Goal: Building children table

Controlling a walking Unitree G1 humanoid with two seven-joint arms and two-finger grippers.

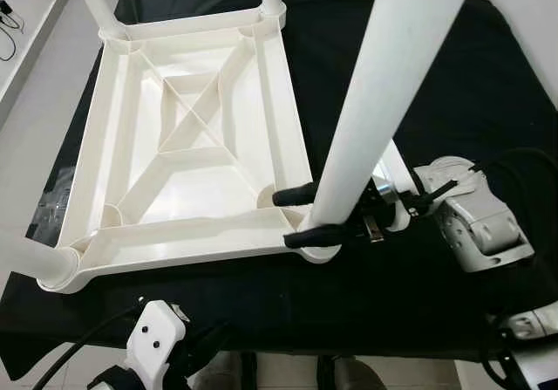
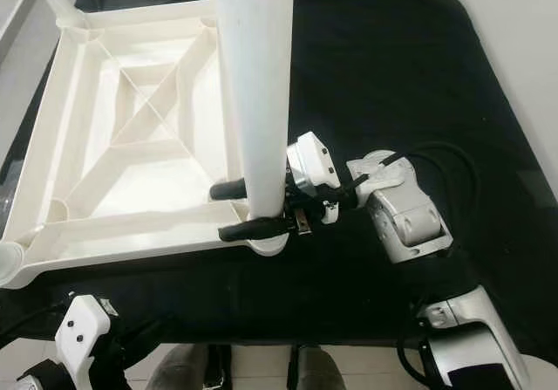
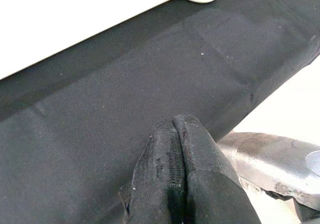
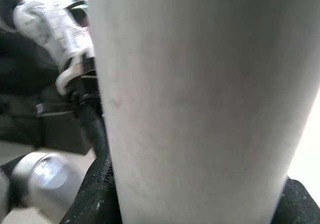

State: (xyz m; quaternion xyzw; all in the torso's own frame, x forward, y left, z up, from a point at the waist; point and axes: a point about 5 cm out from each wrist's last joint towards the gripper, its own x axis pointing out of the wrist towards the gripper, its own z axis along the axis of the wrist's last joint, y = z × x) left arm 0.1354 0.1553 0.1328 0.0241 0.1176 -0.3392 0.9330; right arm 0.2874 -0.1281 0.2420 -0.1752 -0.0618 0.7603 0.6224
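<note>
A white plastic children's table top (image 1: 187, 137) lies upside down on a black cloth, ribs showing. White legs stand in its corner sockets: two at the far corners (image 1: 94, 2), one at the near left (image 1: 26, 263). A fourth white leg (image 1: 375, 102) rises from the near right corner socket. My right gripper (image 1: 301, 218) is shut on this leg just above the socket, one black finger on each side. In the right wrist view the leg (image 4: 200, 103) sits between the fingers (image 4: 95, 184). My left gripper (image 3: 175, 184) is shut, empty, low beside the cloth's front edge.
The black cloth (image 1: 453, 93) covers the work surface and hangs over its front edge. Pale floor shows at the left (image 1: 26, 50) and below. A cable (image 1: 9, 15) lies on the floor at the far left. My left gripper is just above the cloth at the front edge.
</note>
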